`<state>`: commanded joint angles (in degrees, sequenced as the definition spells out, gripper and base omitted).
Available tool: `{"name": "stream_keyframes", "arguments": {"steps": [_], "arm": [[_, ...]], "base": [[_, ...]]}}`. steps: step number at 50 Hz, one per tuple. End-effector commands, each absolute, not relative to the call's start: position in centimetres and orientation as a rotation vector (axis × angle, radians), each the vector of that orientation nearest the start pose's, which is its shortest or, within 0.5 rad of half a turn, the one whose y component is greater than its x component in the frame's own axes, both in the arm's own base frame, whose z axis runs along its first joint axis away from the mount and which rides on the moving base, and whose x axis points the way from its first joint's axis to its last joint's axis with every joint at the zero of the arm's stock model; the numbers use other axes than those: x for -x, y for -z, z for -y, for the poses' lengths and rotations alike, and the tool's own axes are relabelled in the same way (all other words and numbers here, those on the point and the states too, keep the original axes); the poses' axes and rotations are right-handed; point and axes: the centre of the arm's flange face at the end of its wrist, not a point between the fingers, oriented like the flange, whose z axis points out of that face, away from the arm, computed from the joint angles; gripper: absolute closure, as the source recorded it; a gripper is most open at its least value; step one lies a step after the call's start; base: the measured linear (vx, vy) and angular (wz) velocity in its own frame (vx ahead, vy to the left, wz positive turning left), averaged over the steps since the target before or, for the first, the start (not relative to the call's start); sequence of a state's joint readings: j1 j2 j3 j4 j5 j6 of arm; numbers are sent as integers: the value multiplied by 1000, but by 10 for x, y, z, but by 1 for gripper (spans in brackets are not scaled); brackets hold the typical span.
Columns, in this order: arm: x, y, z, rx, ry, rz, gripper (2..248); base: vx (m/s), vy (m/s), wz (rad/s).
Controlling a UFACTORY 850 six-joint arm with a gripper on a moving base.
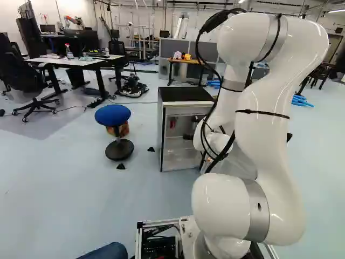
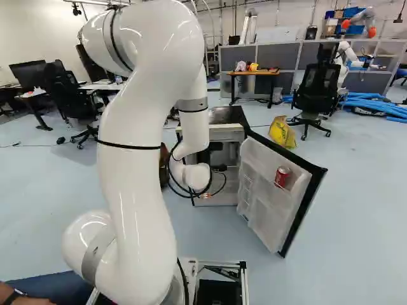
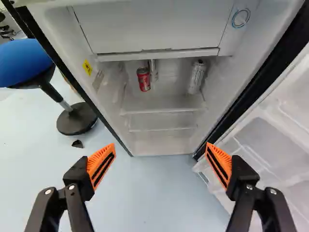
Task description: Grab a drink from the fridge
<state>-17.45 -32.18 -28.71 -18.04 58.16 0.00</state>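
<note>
gripper (image 3: 161,146) seen open outside fridge (image 1: 186,95), nothing held | red can (image 3: 144,79) seen inside fridge | likely weighty if full, thin-walled, maybe cold-slick; to be squeezed lightly mid-body from both sides

The white arm (image 1: 275,124) rises right of the middle, partly hiding the open fridge (image 1: 160,135) with its black top. Beside the fridge, to its left, stands a blue-seated stool (image 1: 112,115). Farther left, an office chair (image 1: 24,75) stands near a white bench (image 1: 73,62) bearing a bottle (image 1: 69,52).
</note>
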Motion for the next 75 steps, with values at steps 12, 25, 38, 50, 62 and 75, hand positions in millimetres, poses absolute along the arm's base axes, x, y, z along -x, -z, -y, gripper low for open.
{"name": "stream_keyframes", "arguments": {"steps": [12,25,38,50,62,75], "arm": [[-403,-192,99,2774,1416,5,3],[-417,-174,101,2776,1397,11,3],[-425,-157,102,2783,1372,10,3],[-427,-143,103,2788,1348,6,3],[-430,-129,103,2784,1347,1,3],[-434,-114,104,2776,1351,-5,3]], "base": [[0,0,0],[0,0,0],[0,0,0],[0,0,0],[0,0,0],[0,0,0]]}}
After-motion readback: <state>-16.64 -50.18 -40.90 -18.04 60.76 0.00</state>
